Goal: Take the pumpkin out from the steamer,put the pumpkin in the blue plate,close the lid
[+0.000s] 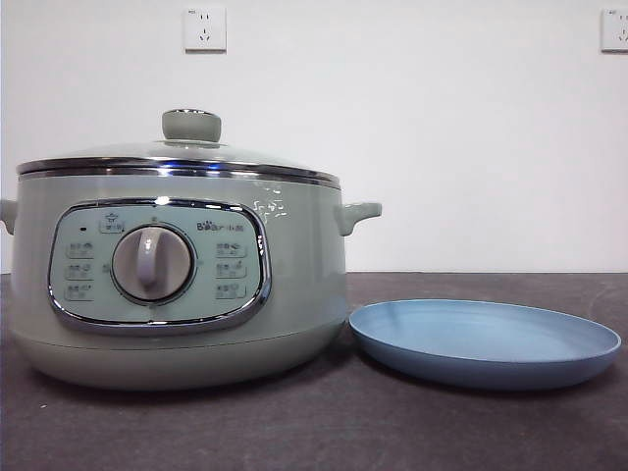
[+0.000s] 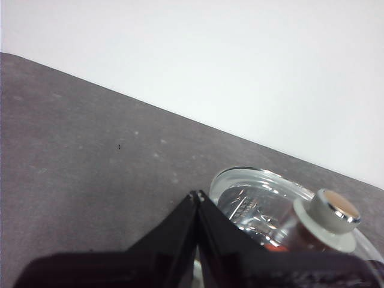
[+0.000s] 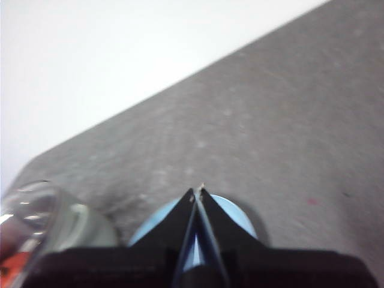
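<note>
The sage-green steamer [image 1: 177,275] stands at the left in the front view with the glass lid [image 1: 177,155] on it, its green knob [image 1: 191,125] on top. The blue plate [image 1: 485,339] lies empty to its right. The pumpkin shows only as an orange patch through the lid in the left wrist view [image 2: 275,246] and in the right wrist view [image 3: 15,267]. My left gripper [image 2: 198,195] is shut and empty, above and beside the lid [image 2: 258,201]. My right gripper [image 3: 197,191] is shut and empty, short of the plate [image 3: 231,213]. Neither arm shows in the front view.
The dark grey table [image 1: 314,432] runs to a white wall with two sockets [image 1: 204,27]. The steamer's side handle [image 1: 358,213] sticks out toward the plate.
</note>
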{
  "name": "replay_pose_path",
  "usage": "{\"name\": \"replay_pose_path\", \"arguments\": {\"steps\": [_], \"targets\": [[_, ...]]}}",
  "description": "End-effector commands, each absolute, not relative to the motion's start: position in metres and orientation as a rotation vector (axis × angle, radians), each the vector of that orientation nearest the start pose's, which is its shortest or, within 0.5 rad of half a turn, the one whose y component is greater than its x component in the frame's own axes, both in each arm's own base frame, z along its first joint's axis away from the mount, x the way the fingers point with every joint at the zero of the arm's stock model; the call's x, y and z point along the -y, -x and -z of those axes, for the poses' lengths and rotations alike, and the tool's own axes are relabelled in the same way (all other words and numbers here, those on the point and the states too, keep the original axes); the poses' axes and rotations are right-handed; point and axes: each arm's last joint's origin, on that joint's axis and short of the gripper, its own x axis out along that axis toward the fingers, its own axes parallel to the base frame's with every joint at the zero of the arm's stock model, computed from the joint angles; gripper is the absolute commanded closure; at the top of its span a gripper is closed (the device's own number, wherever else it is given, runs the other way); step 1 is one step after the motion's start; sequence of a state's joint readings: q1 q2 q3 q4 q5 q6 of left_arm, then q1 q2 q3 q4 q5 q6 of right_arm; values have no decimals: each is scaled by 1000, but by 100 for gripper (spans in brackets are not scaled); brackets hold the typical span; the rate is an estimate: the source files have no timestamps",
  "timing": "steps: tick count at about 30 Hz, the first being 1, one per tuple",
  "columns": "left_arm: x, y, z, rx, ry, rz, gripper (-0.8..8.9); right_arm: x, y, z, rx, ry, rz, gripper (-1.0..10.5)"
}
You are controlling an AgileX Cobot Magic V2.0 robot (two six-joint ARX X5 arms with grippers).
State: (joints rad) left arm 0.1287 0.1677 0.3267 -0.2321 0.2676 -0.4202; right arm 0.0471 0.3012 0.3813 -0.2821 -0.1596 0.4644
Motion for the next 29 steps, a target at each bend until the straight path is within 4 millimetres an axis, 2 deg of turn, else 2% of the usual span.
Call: {"name": "replay_pose_path", "arguments": {"steps": [1,12,19,20,22,24,26,27,29], "targets": [[-4,-93,-251,-126,431,142,820,-11,-104,-260,-225,-457,-203,963],[-1,-133,-313,-278,330,423,820,-17,-125,-323,-216,-195,-407,939],[2,-156,-346,-370,264,531,812,-21,-151,-346,-337,-100,-514,934],[3,-158,-351,-380,248,541,806,-21,-155,-348,-355,-98,-526,907],[6,-163,-357,-397,238,559,731,-22,-162,-350,-382,-107,-541,777],[9,-167,-363,-403,235,576,523,-23,-169,-351,-409,-112,-543,625],[12,-171,-365,-409,234,592,372,-24,-173,-349,-426,-118,-542,489],[14,-172,-365,-414,234,603,350,-24,-175,-347,-435,-122,-541,436],[17,-174,-363,-427,234,620,345,-25,-176,-345,-452,-125,-543,401]]}}
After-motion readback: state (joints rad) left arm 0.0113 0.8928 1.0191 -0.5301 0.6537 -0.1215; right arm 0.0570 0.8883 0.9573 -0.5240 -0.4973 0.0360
